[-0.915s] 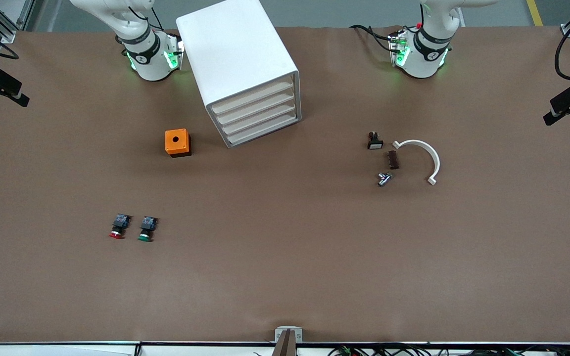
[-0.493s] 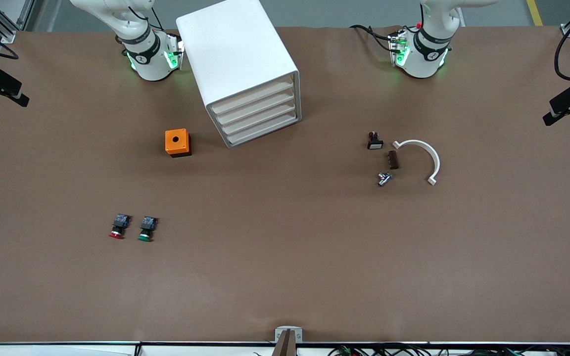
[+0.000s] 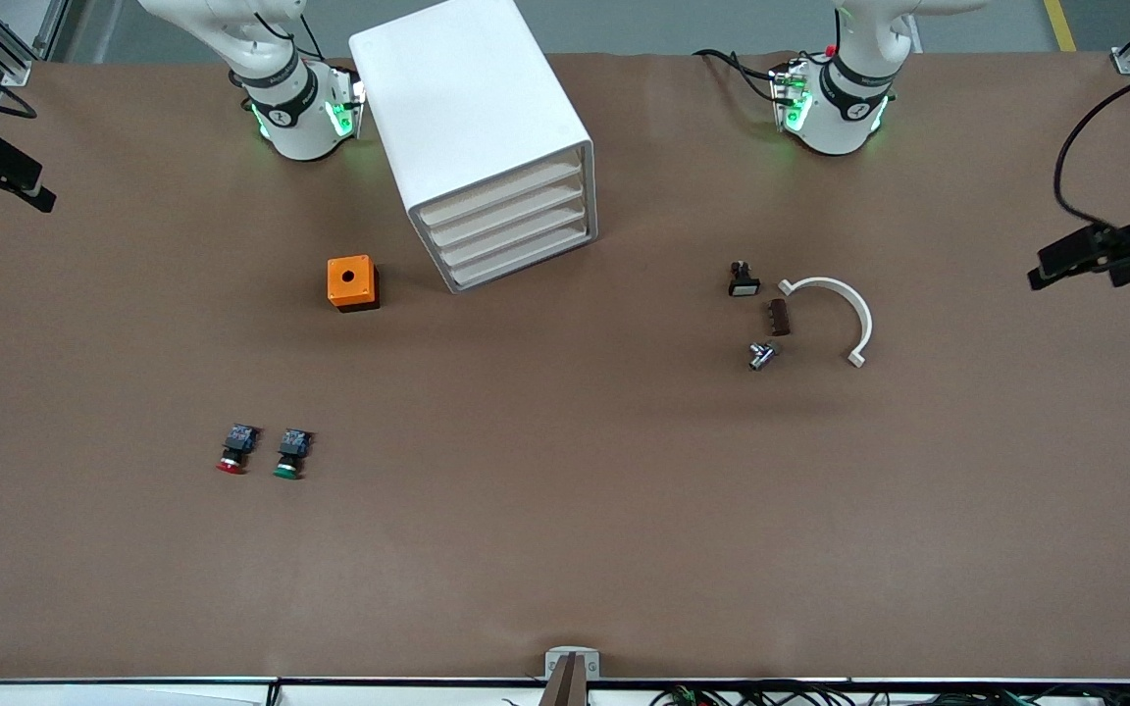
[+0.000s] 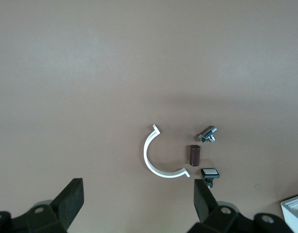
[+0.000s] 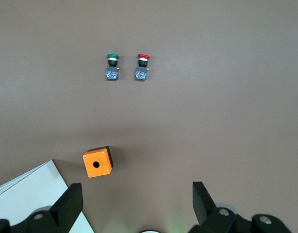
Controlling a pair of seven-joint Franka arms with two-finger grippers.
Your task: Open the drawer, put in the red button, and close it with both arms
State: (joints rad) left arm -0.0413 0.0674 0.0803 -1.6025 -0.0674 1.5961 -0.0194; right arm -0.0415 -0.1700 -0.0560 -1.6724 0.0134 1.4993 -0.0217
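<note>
Motion shows only at the left arm's end of the worktop: the left end effector now reaches farther in over the worktop edge than half a second ago, while nothing on the worktop has shifted. In its wrist view the left end effector stands wide and empty, high over the white curved clip, the brown cylinder, the metal fitting and the white-capped switch. I judge this the start of a reach toward the drawer, which sits shut, like the three others, in the white cabinet.

The right end effector is also wide and empty, over the orange box; that arm waits. The red button lies untouched, nearer the front camera toward the right arm's end, just beside the green button, which a pick must avoid. Nothing blocks the drawer fronts.
</note>
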